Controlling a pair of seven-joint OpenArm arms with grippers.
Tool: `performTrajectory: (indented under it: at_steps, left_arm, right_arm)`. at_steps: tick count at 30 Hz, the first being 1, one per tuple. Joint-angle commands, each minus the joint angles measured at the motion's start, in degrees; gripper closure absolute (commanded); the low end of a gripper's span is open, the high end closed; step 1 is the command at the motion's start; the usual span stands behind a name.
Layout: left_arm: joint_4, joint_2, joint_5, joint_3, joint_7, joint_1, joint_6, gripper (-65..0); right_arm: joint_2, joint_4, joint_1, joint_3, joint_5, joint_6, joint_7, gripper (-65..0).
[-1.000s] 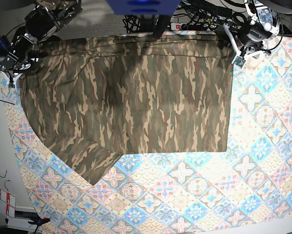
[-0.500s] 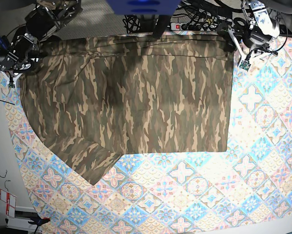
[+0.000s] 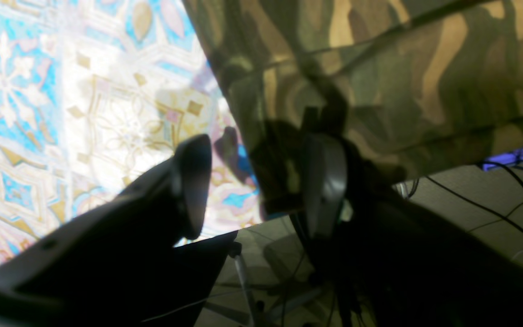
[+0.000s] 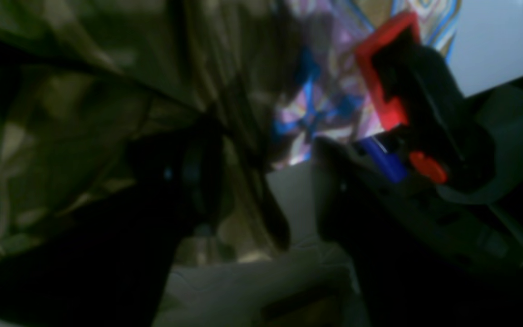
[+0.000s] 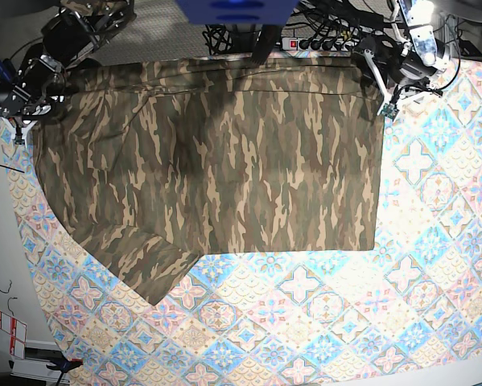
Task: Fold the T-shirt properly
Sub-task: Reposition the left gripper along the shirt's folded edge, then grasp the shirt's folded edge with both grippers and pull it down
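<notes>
Left wrist view: the left gripper [image 3: 257, 181] stands with its jaws parted, one rounded finger [image 3: 191, 184] over the tablecloth [image 3: 84, 113] and the other over the shirt, and the corner of the T-shirt [image 3: 379, 68] lies in the gap between them at the table edge; whether either finger touches the cloth cannot be told. Right wrist view, dark and blurred: the right gripper [image 4: 261, 190] likewise has its jaws apart, with a fold of the camouflage fabric hanging between them and a red-and-black clamp [image 4: 407, 100] just beside on the table edge. Base view: the T-shirt [image 5: 216, 161] lies spread flat on the tablecloth [image 5: 434, 265], occupying the upper and left part of the table. Its print is olive, brown and tan. One short sleeve [image 5: 140, 261] points toward the lower left; the straight hem runs down the right side. The left gripper [image 5: 389, 80] sits at the shirt's upper right corner, the right gripper [image 5: 19, 96] at its upper left corner. The far long edge of the shirt runs along the table's rear edge, with cables beyond. Bare tablecloth shows below and to the right of the shirt.
</notes>
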Motion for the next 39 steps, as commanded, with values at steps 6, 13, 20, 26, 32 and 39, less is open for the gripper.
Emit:
performTrajectory:
  at_steps: [6, 13, 20, 26, 32, 39]
  left_arm:
    - [-3.63, -0.34, 0.26, 0.91, -0.23, -1.47, 0.29, -21.3]
    - [-8.29, -0.52, 0.26, 0.91, -0.23, -2.97, 0.29, -20.8]
    - [-8.29, -0.43, 0.18, 0.91, -0.23, -3.14, 0.29, -3.0]
    - [-7.5, -0.43, -0.26, 0.73, -0.31, -3.14, 0.29, -3.1]
    - [2.17, 0.71, -0.26, 0.55, 1.36, -2.71, 0.29, -3.1]
    - [4.37, 0.8, -0.26, 0.55, 6.89, -6.57, 0.29, -3.1]
  right_arm:
    - [0.15, 0.19, -0.6, 0.39, -1.91, 0.6, -2.82, -31.1]
    - [0.15, 0.19, -0.6, 0.39, -1.91, 0.6, -2.82, -31.1]
    - [0.15, 0.19, -0.6, 0.39, -1.91, 0.6, -2.82, -31.1]
    - [0.15, 0.19, -0.6, 0.39, -1.91, 0.6, -2.82, -31.1]
    - [0.15, 0.19, -0.6, 0.39, -1.91, 0.6, -2.82, -31.1]
    - [0.15, 0.19, -0.6, 0.39, -1.91, 0.6, -2.82, -31.1]
